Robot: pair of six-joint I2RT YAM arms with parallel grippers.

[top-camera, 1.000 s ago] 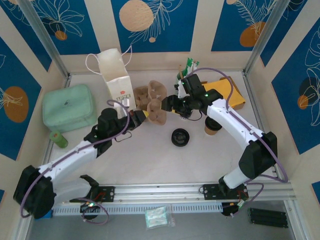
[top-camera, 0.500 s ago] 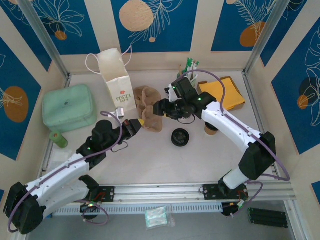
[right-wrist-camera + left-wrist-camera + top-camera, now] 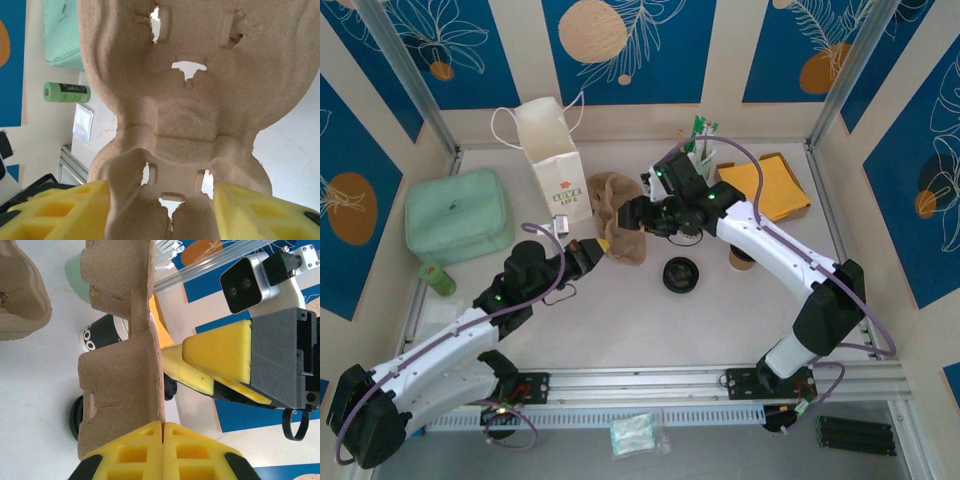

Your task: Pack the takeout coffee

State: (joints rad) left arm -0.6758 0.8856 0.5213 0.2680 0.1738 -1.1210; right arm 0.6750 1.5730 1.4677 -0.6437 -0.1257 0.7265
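Top view, left to right:

- paper bag (image 3: pixel 552 160) stood upright at 11 o'clock of the carrier, untouched.
- left gripper (image 3: pixel 162 427) was clenched on the bottom edge of the pulp cup carrier (image 3: pixel 620 225), pads pinched onto a thin lip, carrier held level in the air.
- right gripper (image 3: pixel 160 200) was open over the same carrier from 2 o'clock, both pads in front of its lower lobes. It wasn't actually clamping.
- black lid (image 3: pixel 680 273) lay flat at 5 o'clock of the carrier, apart from the cup.
- takeout coffee (image 3: pixel 742 258) sat on the table at 4 o'clock of the carrier, tucked under the right forearm, not in any pocket.

Risks as I read it:

- Two arms at one flimsy pulp tray: any mismatch in motion likely creases or tears it.
- Left pinch is shallow, so it could slip out.
- A right elbow swing could tip the unlidded cup.
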